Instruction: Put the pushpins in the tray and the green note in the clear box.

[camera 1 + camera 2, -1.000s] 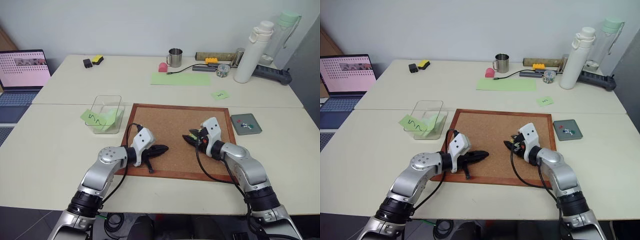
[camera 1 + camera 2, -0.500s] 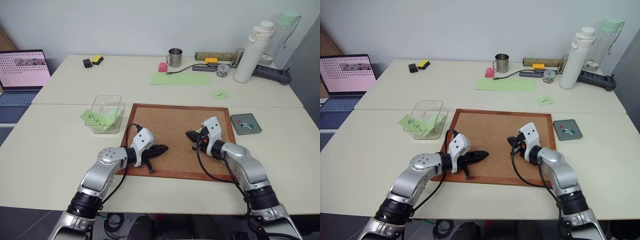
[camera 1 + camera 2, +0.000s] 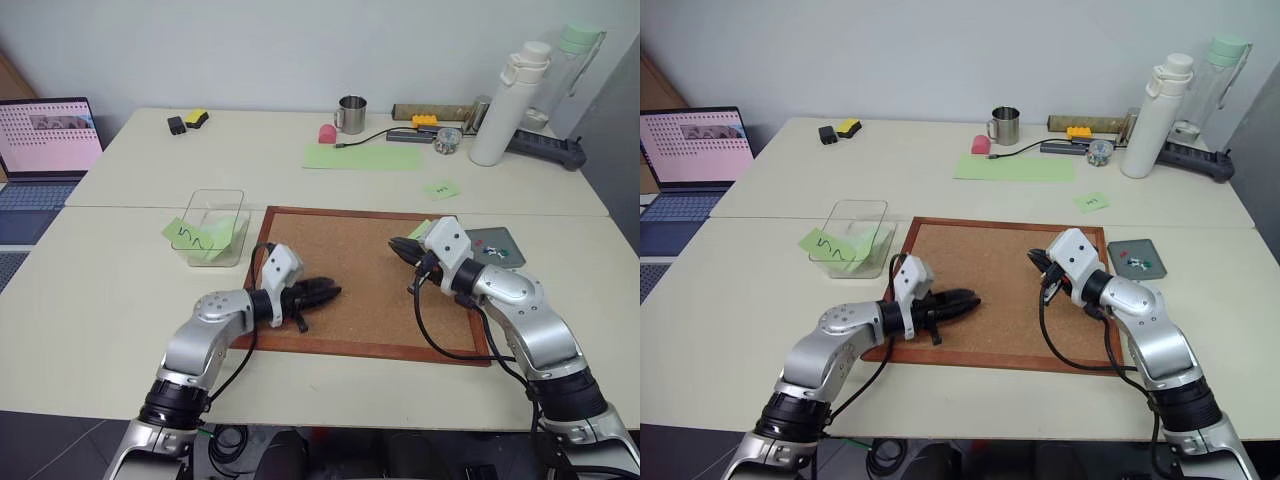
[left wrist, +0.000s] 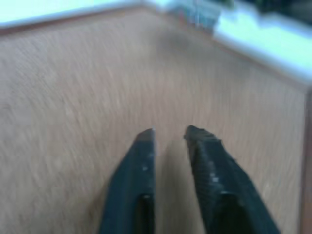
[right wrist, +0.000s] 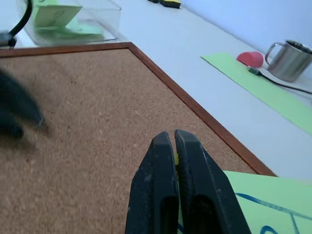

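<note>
Right gripper (image 5: pixel 173 142) has lifted a green note (image 5: pixel 263 204) off the corkboard (image 3: pixel 350 260).

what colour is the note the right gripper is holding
Light green with blue pen marks, clearest in the right wrist view.

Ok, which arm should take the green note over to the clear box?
Right. The right gripper is shut and appears to pinch the green note at its edge. The left gripper sits nearer the clear box but is open and empty, so using it would probably need a handover.
</note>
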Available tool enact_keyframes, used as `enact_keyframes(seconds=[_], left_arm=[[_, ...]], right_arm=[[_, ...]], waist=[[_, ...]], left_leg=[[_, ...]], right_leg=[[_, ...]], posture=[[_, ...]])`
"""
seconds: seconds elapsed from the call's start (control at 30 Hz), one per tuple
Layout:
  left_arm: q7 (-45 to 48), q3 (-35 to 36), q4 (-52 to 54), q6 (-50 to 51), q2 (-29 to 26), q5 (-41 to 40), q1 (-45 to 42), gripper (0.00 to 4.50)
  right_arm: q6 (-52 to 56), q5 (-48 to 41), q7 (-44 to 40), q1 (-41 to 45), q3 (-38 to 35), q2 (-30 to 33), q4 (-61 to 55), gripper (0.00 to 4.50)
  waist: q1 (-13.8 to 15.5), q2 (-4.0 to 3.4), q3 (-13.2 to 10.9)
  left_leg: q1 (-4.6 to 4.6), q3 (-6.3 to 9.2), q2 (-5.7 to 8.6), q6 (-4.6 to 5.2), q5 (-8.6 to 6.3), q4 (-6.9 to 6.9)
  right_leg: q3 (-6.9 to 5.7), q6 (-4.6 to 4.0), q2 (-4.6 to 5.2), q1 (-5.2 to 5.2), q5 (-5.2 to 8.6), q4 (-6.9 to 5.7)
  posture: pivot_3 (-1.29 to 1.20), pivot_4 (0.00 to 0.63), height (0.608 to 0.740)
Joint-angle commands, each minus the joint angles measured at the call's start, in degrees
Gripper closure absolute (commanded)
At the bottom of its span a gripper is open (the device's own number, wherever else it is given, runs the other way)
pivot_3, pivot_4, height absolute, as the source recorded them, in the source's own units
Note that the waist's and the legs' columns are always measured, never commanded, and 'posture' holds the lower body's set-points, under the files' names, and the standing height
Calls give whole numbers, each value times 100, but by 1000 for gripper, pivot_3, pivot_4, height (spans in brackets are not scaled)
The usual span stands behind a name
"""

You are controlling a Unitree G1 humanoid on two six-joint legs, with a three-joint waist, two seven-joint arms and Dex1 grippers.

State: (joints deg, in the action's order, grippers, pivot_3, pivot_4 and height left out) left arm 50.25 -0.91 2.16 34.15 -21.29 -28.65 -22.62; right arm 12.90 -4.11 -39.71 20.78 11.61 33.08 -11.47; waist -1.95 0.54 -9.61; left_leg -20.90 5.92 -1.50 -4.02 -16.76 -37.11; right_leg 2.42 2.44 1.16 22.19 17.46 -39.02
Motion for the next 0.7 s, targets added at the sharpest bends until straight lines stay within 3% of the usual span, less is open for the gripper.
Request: enact_keyframes(seconds=[0.03, 0.2, 0.4, 0.7], left_arm=[[-69, 458, 191, 561, 37, -712, -297, 2402], [-276, 700, 128, 1415, 140, -1376, -674, 1432], [-193, 590, 128, 2158, 85, -1813, -838, 1432], [-250, 521, 107, 2341, 245, -1929, -947, 1432]], right_arm=[[-718, 203, -469, -32, 131, 304, -156, 4500], [-1553, 442, -966, 125, 311, 630, -83, 4500], [-2126, 509, -1390, 358, 490, 635, -92, 4500], [-2326, 606, -1584, 710, 839, 237, -76, 4500]], waist=[[-2, 1, 0], [-9, 3, -2], [-11, 3, -2], [-3, 4, -2]], left_leg=[[0, 0, 0, 0, 0, 1], [1, 0, 0, -7, 4, 0], [3, 1, -1, -19, 11, -3], [3, 5, -1, -26, 14, -4]], right_leg=[[0, 0, -1, -1, 0, 0], [1, 0, 0, 0, 0, 1], [2, 0, 0, -2, 0, 0], [-1, 0, 0, -1, 0, -1]], posture=[[0, 150, 740], [0, 150, 740], [0, 150, 740], [0, 150, 740]])
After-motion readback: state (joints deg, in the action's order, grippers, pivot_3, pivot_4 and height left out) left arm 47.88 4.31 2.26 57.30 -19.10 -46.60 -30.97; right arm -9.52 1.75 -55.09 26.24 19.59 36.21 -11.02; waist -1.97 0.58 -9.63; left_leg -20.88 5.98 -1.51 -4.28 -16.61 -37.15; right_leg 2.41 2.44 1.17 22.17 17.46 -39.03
